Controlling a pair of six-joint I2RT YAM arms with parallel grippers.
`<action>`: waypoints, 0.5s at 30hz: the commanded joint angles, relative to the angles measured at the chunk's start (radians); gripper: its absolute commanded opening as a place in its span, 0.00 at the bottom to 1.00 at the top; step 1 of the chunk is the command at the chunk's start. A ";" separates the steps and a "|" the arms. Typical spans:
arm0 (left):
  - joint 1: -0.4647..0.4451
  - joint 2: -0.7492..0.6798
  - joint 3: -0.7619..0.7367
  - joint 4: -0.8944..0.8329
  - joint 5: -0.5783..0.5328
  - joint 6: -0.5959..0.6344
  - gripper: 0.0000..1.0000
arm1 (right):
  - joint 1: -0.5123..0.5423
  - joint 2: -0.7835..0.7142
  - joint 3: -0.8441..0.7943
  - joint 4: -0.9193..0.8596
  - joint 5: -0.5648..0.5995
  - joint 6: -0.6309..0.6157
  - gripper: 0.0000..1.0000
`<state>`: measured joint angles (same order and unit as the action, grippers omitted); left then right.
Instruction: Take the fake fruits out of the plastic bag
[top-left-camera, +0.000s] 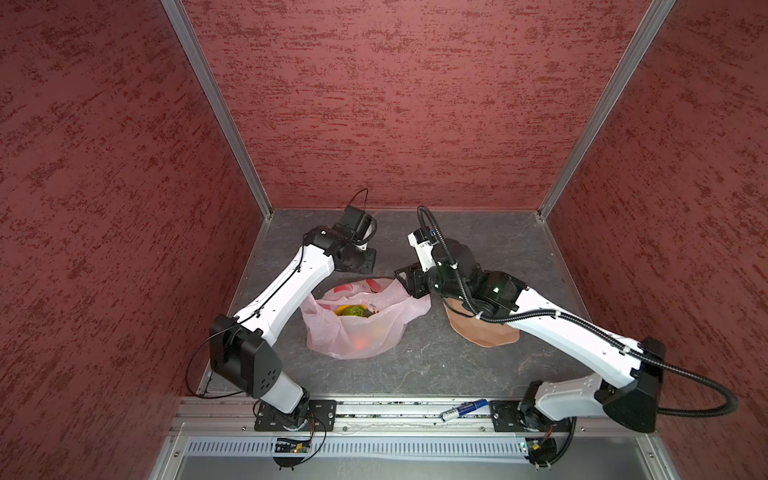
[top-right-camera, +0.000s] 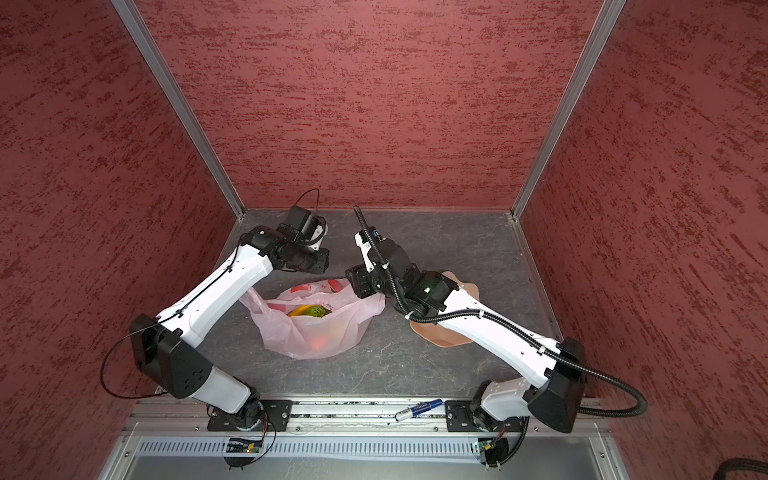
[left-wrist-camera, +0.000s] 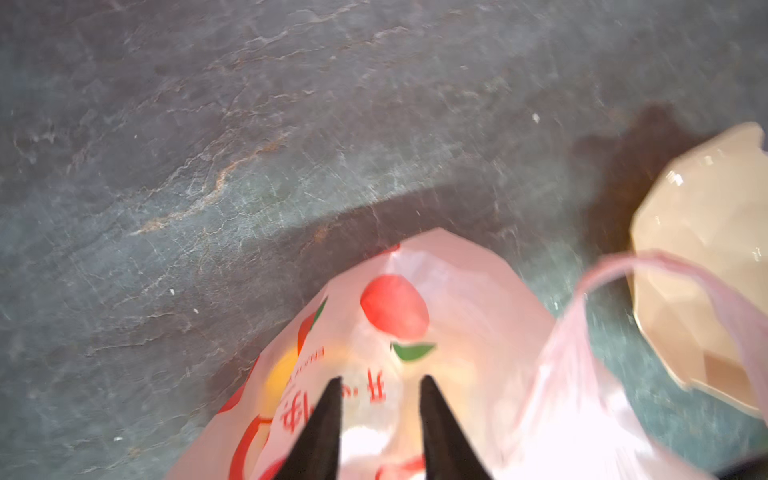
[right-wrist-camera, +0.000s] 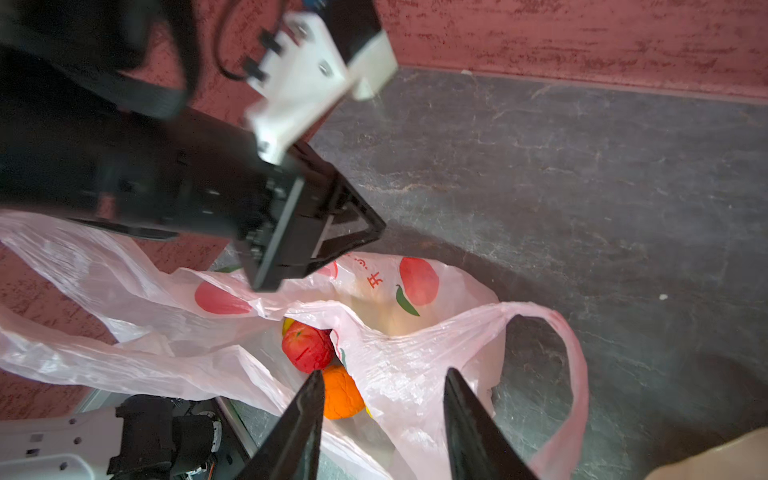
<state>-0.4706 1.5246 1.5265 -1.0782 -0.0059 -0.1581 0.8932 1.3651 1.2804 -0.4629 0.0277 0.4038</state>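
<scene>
The plastic bag (top-left-camera: 353, 332) is pale pink with red fruit prints and sits open on the grey floor in both top views. Fake fruits lie inside it: a green textured ball (top-left-camera: 355, 311), a yellow piece (top-left-camera: 343, 309), a red fruit (right-wrist-camera: 307, 347) and an orange one (right-wrist-camera: 340, 395). My left gripper (left-wrist-camera: 380, 380) hangs over the bag's far printed side, jaws apart, with only film behind them. My right gripper (right-wrist-camera: 384, 370) stands open just above the bag's right rim, beside a loop handle (right-wrist-camera: 569, 353). Neither holds anything.
A peach petal-edged bowl (top-left-camera: 484, 334) sits right of the bag, partly under my right arm. Red textured walls close in the back and both sides. A blue and white marker pen lies on the front rail.
</scene>
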 joint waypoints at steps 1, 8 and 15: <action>-0.001 -0.040 -0.003 -0.099 0.051 0.027 0.46 | 0.004 -0.043 -0.033 0.023 0.009 0.019 0.48; -0.092 0.017 -0.030 -0.204 -0.083 0.013 0.58 | 0.004 -0.111 -0.087 0.037 0.052 0.036 0.50; -0.149 0.070 -0.060 -0.258 -0.168 -0.024 0.65 | 0.003 -0.155 -0.155 0.082 0.060 0.061 0.50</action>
<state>-0.6044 1.5890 1.4689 -1.2873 -0.1116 -0.1600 0.8932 1.2259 1.1431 -0.4229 0.0563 0.4458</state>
